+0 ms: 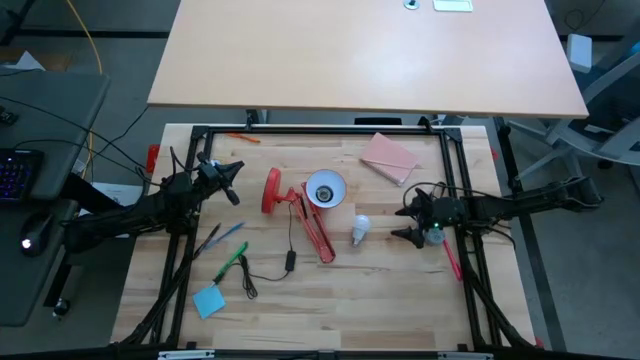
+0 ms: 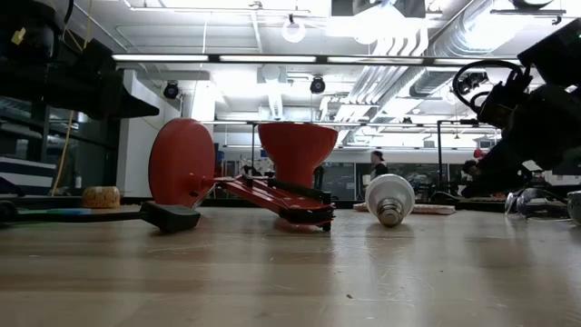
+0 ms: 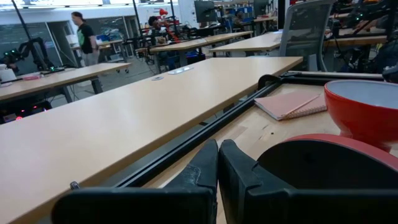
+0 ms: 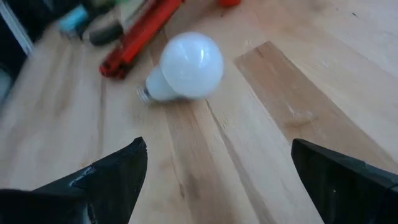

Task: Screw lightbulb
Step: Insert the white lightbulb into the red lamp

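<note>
The white lightbulb (image 1: 360, 229) lies on its side on the wooden table, right of the red lamp (image 1: 308, 205); it also shows in the low view (image 2: 389, 199) and in the right wrist view (image 4: 185, 68). The lamp lies tipped over, its white-inside shade (image 1: 326, 190) near the bulb and its round base (image 1: 271, 192) on edge. My right gripper (image 1: 408, 222) is open and empty, just right of the bulb, fingers pointing toward it (image 4: 217, 180). My left gripper (image 1: 234, 182) is shut and empty, left of the lamp's base (image 3: 217, 165).
A pink notebook (image 1: 389, 158) lies at the far right. Pens (image 1: 228, 250), a blue sticky pad (image 1: 208, 301) and the lamp's black cord (image 1: 270, 268) lie at the near left. A black frame rail (image 1: 320, 131) borders the table's far edge.
</note>
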